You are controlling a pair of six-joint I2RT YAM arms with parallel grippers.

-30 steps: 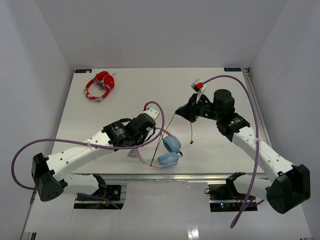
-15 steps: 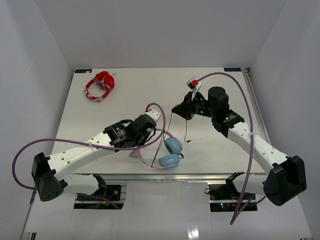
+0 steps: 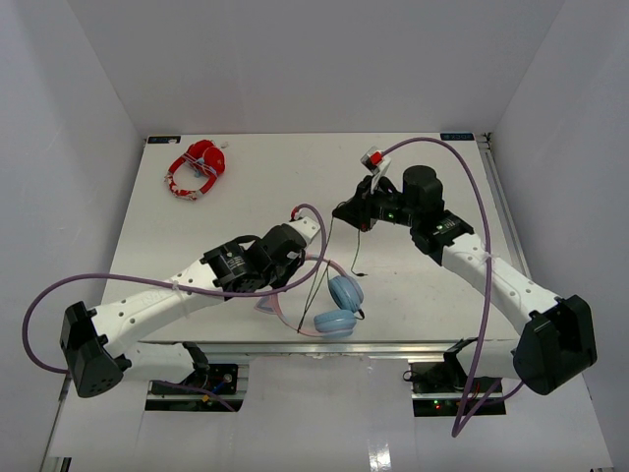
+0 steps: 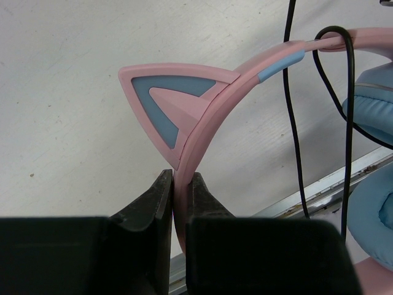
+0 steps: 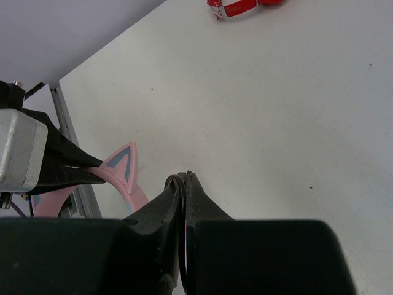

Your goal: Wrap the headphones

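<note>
Seen from above, the headphones (image 3: 344, 293) hang above the six o'clock edge of the table (image 3: 246, 177). The left gripper (image 4: 179, 179) has its jaws clamped on the pink headband (image 4: 245, 75) below a cat ear. At one o'clock from the headphones, the right gripper (image 5: 185, 178) pinches the thin black cable (image 4: 289, 110) between closed jaws.

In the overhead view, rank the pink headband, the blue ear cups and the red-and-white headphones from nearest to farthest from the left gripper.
1. Pink headband: clamped in the left gripper.
2. Blue ear cups: just right of it, near the front edge.
3. Red-and-white headphones: far-left corner.
</note>
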